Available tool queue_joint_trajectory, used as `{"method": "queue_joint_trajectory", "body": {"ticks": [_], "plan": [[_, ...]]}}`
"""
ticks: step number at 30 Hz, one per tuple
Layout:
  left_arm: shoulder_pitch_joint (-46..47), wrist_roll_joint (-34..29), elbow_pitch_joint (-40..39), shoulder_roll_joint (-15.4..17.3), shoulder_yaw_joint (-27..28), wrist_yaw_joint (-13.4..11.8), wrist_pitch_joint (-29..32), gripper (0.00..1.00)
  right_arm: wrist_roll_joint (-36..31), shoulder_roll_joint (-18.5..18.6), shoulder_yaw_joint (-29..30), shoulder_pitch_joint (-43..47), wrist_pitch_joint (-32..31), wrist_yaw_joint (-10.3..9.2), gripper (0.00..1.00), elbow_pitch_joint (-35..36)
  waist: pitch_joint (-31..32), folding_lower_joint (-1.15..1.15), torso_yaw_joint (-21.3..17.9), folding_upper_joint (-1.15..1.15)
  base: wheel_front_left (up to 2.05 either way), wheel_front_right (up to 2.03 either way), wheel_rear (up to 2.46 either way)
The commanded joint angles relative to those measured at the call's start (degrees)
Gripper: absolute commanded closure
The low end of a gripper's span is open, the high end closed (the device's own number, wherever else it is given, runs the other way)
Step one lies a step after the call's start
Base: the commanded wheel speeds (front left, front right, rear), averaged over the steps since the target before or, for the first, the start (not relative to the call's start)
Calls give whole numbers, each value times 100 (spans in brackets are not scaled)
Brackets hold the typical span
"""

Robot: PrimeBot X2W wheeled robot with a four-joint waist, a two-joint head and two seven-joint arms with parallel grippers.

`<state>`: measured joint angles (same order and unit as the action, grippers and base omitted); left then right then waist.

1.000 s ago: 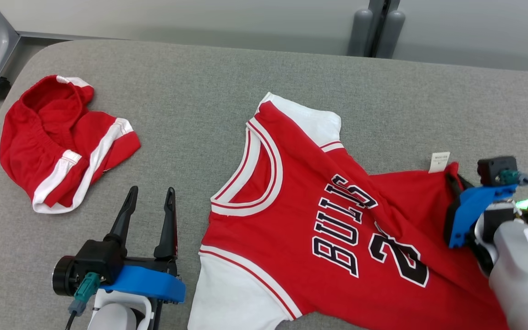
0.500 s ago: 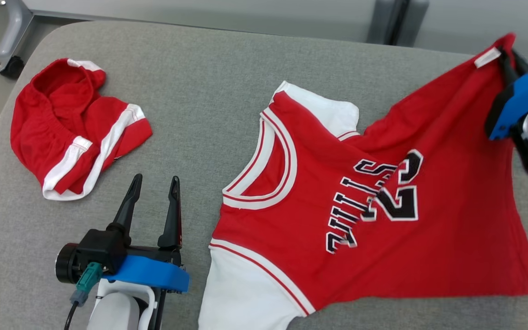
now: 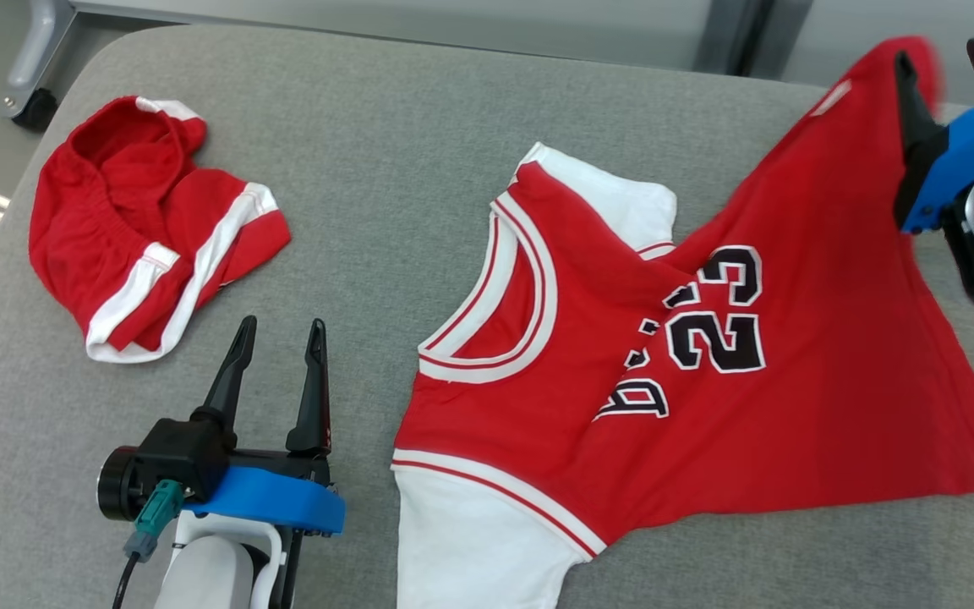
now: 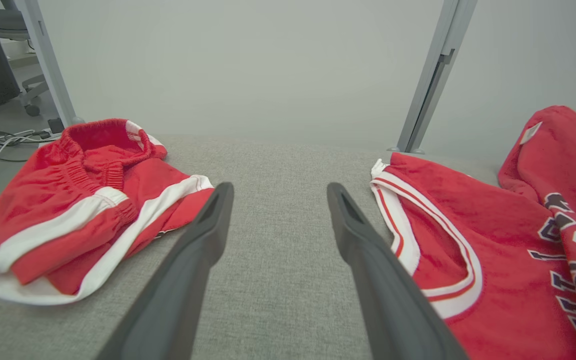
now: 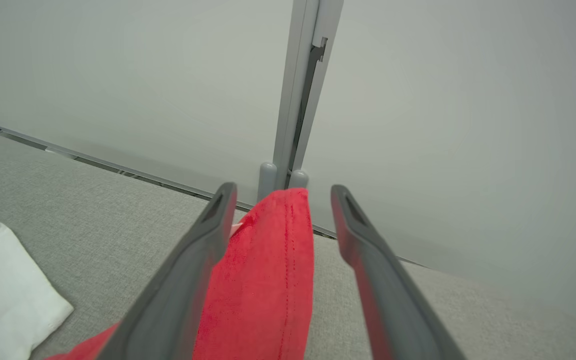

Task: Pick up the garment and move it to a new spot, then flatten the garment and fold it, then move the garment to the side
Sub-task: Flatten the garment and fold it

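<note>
Both left claw (image 3: pixel 282 322) and right claw (image 3: pixel 937 49) are held open; the shirt (image 3: pixel 707 397) is draped inside the right claw.

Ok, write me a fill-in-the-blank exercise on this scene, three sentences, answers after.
1. The number printed on the red jersey is ____.
2. The left gripper sits between the jersey and the red shorts, its jaws ____.
3. The jersey's sleeves are coloured ____.
Missing words: 23; open; white.
</note>
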<state>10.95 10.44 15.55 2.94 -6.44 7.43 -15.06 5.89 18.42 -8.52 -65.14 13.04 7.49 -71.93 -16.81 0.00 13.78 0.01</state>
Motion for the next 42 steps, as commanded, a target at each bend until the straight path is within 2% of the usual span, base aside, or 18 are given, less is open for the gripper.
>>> {"method": "queue_joint_trajectory", "body": {"ticks": [1,4,6,14,25,32,42], "plan": [[2,-28,2,-9,15,1,-17,0,-25,10,18,178,66,1,0,-3,62,0,-67,-1,0,0,0],[-91,-104,-1,-6,125,1,-17,0,-116,-50,-39,451,201,1,0,281,197,0,-248,-1,0,0,0],[-142,-170,-16,-7,183,2,-17,0,-25,-98,70,715,217,1,0,711,296,0,-395,-1,0,0,0],[-288,-368,6,-1,403,4,-17,0,316,-388,219,2487,220,1,0,2631,707,0,-910,-1,0,0,0],[-712,-473,50,2,564,4,-17,0,554,-1002,662,4675,220,1,0,4530,1218,0,-1362,-1,0,0,0],[-880,-568,20,16,673,5,-17,0,371,-1271,847,5700,220,1,0,5354,1344,0,-1471,-1,0,0,0],[-1229,-707,-72,7,737,-58,-17,0,201,-1469,969,6592,220,1,0,5988,1676,0,-1485,-1,0,0,0]]}}
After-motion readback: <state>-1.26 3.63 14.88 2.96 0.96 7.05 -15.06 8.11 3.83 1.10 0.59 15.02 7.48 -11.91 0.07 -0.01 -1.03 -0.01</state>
